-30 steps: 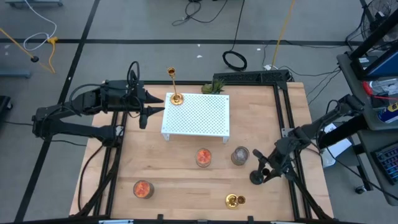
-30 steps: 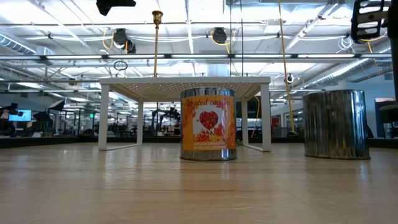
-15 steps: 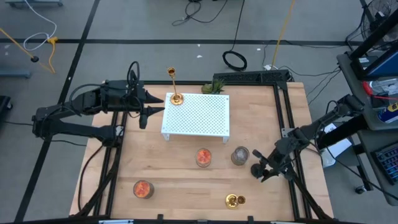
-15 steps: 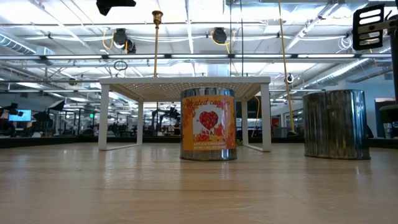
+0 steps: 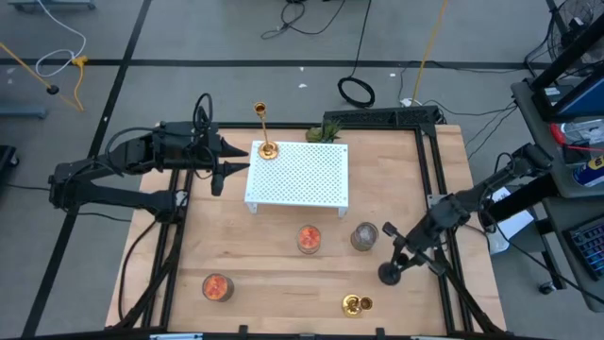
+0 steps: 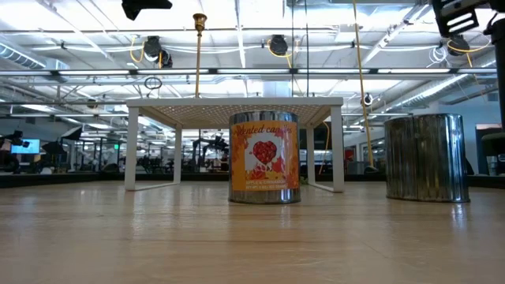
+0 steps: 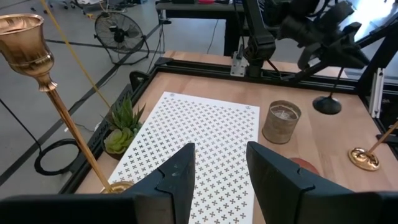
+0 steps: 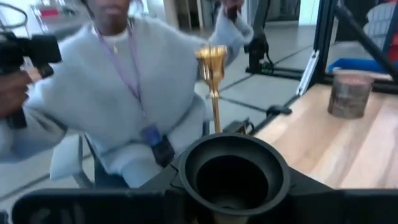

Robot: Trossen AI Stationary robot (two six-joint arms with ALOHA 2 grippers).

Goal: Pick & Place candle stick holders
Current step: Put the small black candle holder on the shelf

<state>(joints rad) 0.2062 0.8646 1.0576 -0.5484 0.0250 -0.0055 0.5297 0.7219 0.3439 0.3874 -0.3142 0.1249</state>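
Observation:
A gold candlestick (image 5: 267, 148) stands by its base on the far left corner of the white perforated stand (image 5: 298, 176); it also shows in the left wrist view (image 7: 37, 68). My left gripper (image 5: 226, 161) is open and empty at the stand's left edge. A second gold candlestick (image 5: 357, 304) stands near the table's near edge. My right gripper (image 5: 408, 247) is shut on the black candlestick (image 5: 391, 272) right of the silver tin; in the low view it (image 6: 465, 12) is high above the table. My right gripper pinches the black candlestick at its cup top (image 8: 230, 168) between its two fingers; the cup's mouth faces the wrist camera. The stem slants down from the fingers to the round base (image 5: 389, 274). Whether the base touches the table, I cannot tell.
Two orange candle tins (image 5: 309, 239) (image 5: 217, 287) and a silver tin (image 5: 364, 236) stand on the wood in front of the stand. A small green plant (image 5: 324, 132) sits behind it. A person in a grey top (image 8: 124, 93) sits beyond the table.
My right gripper has gone up with the black candlestick. The candlestick's base has swung first toward the far edge, then back toward the near edge.

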